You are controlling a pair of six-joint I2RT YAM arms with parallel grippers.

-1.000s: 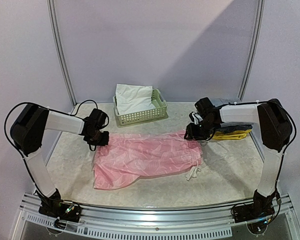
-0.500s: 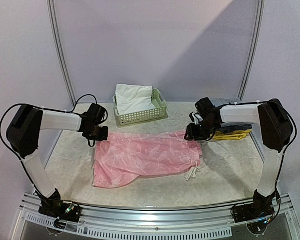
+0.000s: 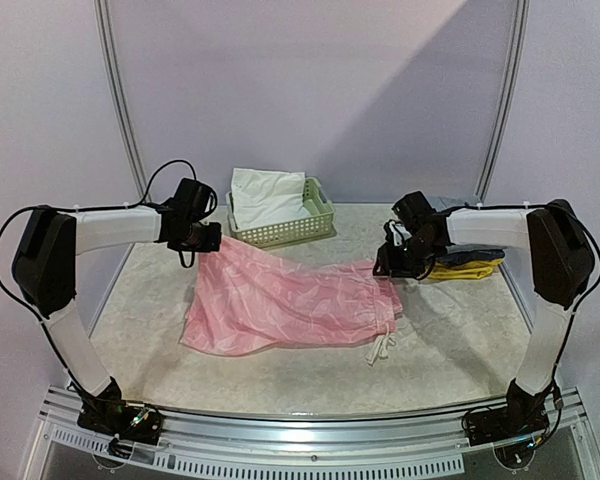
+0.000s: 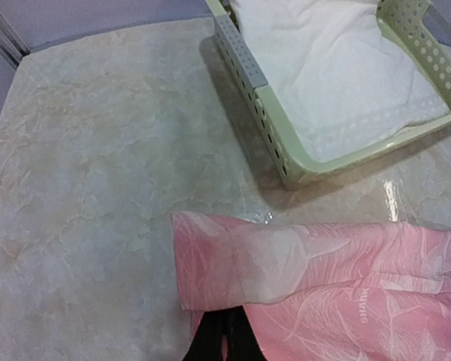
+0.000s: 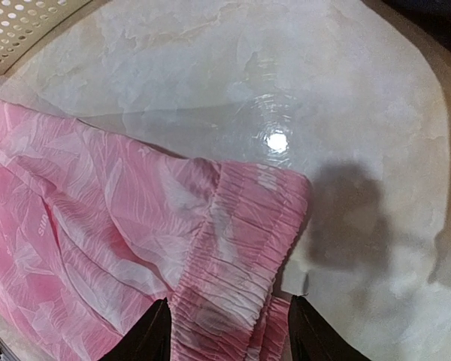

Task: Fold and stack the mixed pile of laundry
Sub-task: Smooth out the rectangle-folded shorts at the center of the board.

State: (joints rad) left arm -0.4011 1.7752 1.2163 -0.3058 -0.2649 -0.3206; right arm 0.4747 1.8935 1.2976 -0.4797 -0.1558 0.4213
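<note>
We see the left claw (image 3: 208, 241) closed on 1 corner of the pink garment (image 3: 290, 305), which it holds lifted off the counter (image 3: 140, 310). The right claw (image 3: 388, 262) straddles the gathered waistband but is part open and does not pinch it. The remaining cloth lies spread between the 2 arms. The white piece (image 3: 265, 192) sits in the green basket (image 3: 280, 234) behind.

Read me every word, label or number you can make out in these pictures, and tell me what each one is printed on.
"SHARK": small white print on the thin pink cloth garment, seen in the left wrist view.
Right wrist view: a similar small white print on that garment, too blurred to read.
Nothing else carries readable text.
</note>
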